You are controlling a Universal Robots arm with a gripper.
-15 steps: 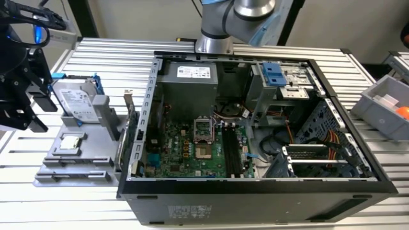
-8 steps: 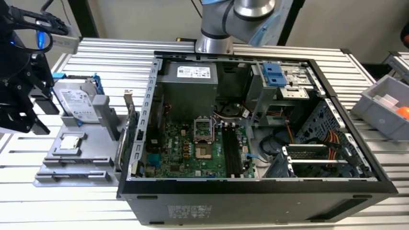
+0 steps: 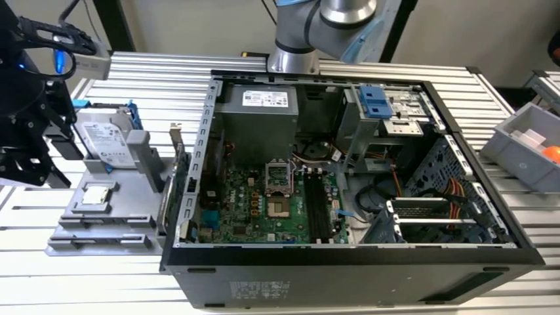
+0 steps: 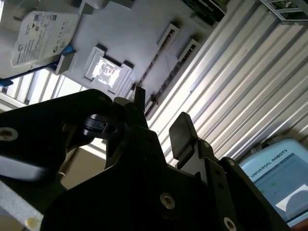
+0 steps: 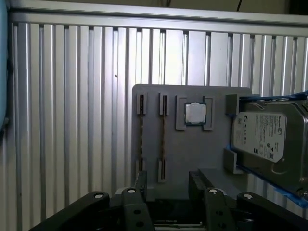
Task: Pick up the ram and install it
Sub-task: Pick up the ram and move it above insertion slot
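Exterior view's far left: arm's black wrist head (image 3: pixel 31 131) hangs over the ribbed metal table (image 3: pixel 131 72), just beside the grey tray (image 3: pixel 131 210). Gripper (image 5: pixel 168 178) in both wrist views: jaws parted wide, holding nothing, fingers (image 4: pixel 183 130) aimed toward the tray and off its surface.

The tray holds a hard drive (image 3: pixel 105 138) propped on a tilt at its back, a square processor chip (image 3: pixel 96 195) in a recess, and two long slots along its front. In the first wrist view each slot shows a thin brownish strip seen edge-on. The ram (image 5: pixel 141 139) looks to be such a strip, seated in the slot furthest from the chip. A matching strip (image 5: pixel 162 139) sits in the next slot, and I cannot tell which of the two is the ram.

A card with metal bracket (image 3: pixel 182 190) stands on edge between the tray and the open PC case (image 3: pixel 350 269). In the case, a green motherboard (image 3: pixel 245 210) with long black slots (image 3: pixel 319 203), a power supply (image 3: pixel 262 111) behind it, and a blue drive caddy (image 3: pixel 374 102) further right. I cannot tell if anything sits in those black slots.

Exterior view's far right: grey bin (image 3: pixel 520 141) with an orange item (image 3: pixel 551 154) inside
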